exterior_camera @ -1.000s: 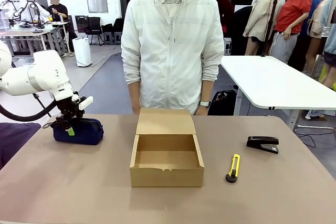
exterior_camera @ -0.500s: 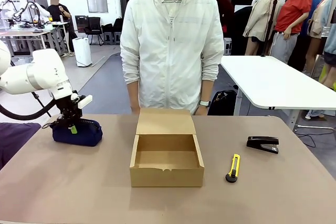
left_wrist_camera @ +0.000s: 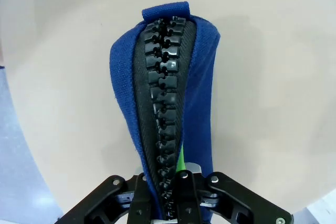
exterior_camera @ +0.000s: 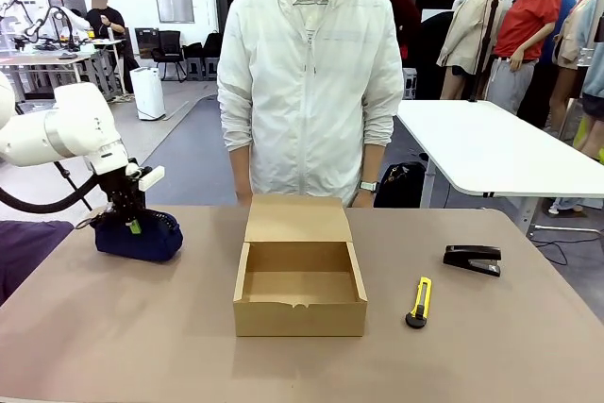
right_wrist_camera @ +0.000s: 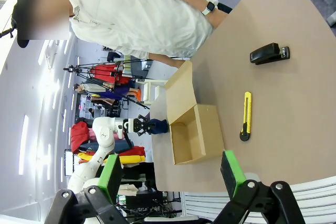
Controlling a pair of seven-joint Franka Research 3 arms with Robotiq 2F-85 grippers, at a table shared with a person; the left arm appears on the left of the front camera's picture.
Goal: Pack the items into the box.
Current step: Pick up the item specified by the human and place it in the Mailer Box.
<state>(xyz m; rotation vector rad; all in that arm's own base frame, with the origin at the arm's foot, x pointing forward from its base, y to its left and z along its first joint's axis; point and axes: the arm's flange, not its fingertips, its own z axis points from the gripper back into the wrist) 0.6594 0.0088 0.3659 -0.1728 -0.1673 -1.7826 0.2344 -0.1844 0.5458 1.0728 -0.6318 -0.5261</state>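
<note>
Pouch [exterior_camera: 142,238] partly hidden under left gripper [exterior_camera: 128,221], clamped narrow on zipper ridge, fingertips buried in fabric. Lying far left on table [exterior_camera: 142,337], well apart from box [exterior_camera: 300,301], long axis left-right, zipper up. Right gripper [right_wrist_camera: 172,172] spread wide, empty.

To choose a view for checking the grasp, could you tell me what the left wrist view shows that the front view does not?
Left wrist view: black zipper teeth and a fabric end tab. Front view: the open cardboard box, black stapler, yellow utility knife and the person behind the table. Both: the blue pouch on the table, with the left gripper closed on it.
</note>
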